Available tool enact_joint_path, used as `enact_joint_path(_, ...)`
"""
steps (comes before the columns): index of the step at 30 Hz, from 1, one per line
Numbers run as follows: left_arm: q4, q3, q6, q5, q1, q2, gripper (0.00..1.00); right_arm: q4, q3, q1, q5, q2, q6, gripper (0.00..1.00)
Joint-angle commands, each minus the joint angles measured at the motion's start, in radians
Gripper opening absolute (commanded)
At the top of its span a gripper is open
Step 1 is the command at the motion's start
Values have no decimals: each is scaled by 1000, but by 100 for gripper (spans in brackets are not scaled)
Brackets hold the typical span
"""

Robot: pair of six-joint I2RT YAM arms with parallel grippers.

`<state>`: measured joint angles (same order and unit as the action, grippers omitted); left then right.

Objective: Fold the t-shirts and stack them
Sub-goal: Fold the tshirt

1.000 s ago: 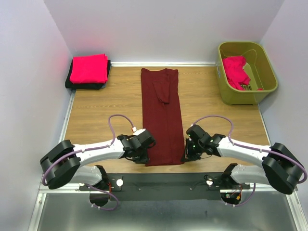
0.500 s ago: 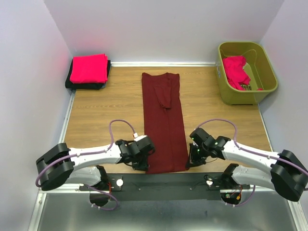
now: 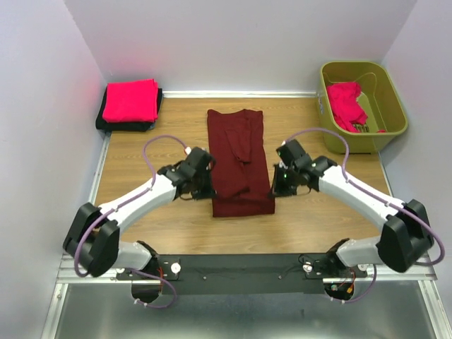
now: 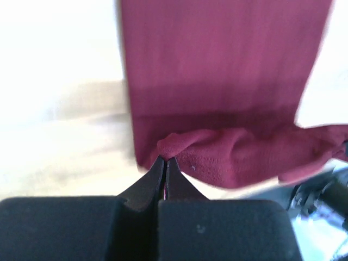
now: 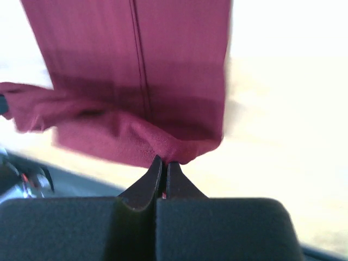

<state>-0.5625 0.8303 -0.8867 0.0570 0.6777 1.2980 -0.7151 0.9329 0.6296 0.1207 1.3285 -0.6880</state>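
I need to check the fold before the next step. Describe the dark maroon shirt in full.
The dark maroon t-shirt is plain soft cloth, folded lengthwise into a narrow strip lying on the wooden table, mid-table. A folded-in flap, likely a sleeve, shows on top. Its near end is doubled back over itself and held raised. The left gripper pinches the left hem corner and the right gripper the right one. A seam runs lengthwise.

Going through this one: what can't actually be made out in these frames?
- Top view: the black shirt lies mostly under the folded red shirt, so its fold is hidden.
- Top view: the red cloth in the bin is bunched; how many garments cannot be told.
- Both wrist views: the maroon shirt runs off the top edge, and the picture is blurred.
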Motion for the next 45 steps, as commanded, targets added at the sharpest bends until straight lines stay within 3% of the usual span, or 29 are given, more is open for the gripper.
enact_joint_path(1, 64, 101, 199, -84, -84, 89, 0, 5, 118, -83, -92, 82, 163, 1)
enact_joint_path(10, 119, 272, 321, -172, -167, 245, 0, 107, 267, -140, -67, 242, 265, 1)
enact_joint_path(22, 206, 308, 377, -217, -233, 359, 0, 189, 385, -180, -64, 420, 311, 1)
enact_joint_path(30, 269, 342, 411, -221, -244, 486, 0, 226, 373, -195, -79, 515, 305, 1)
enact_joint_path(40, 308, 342, 423, -241, -245, 509, 0, 269, 331, -206, -140, 529, 274, 1)
enact_joint_path(41, 306, 343, 427, -240, -244, 511, 2, 269, 331, -208, -148, 528, 274, 4)
enact_joint_path(42, 297, 354, 427, -240, -245, 517, 7, 270, 336, -208, -148, 525, 275, 14)
enact_joint_path(45, 273, 351, 416, -243, -245, 486, 35, 272, 331, -206, -130, 488, 300, 39)
